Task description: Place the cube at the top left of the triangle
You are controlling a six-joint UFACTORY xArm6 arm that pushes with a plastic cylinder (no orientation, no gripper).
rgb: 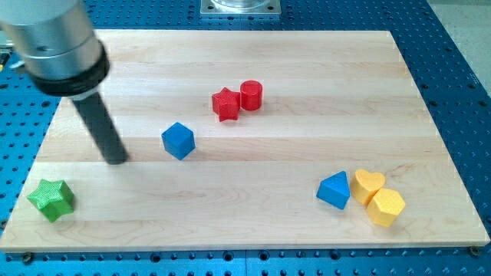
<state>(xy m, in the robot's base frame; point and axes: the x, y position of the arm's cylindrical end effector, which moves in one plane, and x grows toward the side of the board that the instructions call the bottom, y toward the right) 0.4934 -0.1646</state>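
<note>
Resting on the table (307,84) left of the cube (178,140), my tip (116,159) is placed for pushing it rightward toward the triangle (334,190); no hand is fitted, so nothing is grasped.

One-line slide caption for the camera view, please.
My tip rests left of the blue cube, far from the blue triangle at the board's lower right.

Nothing stands between blue cube (178,140) and blue triangle (334,190).
</note>
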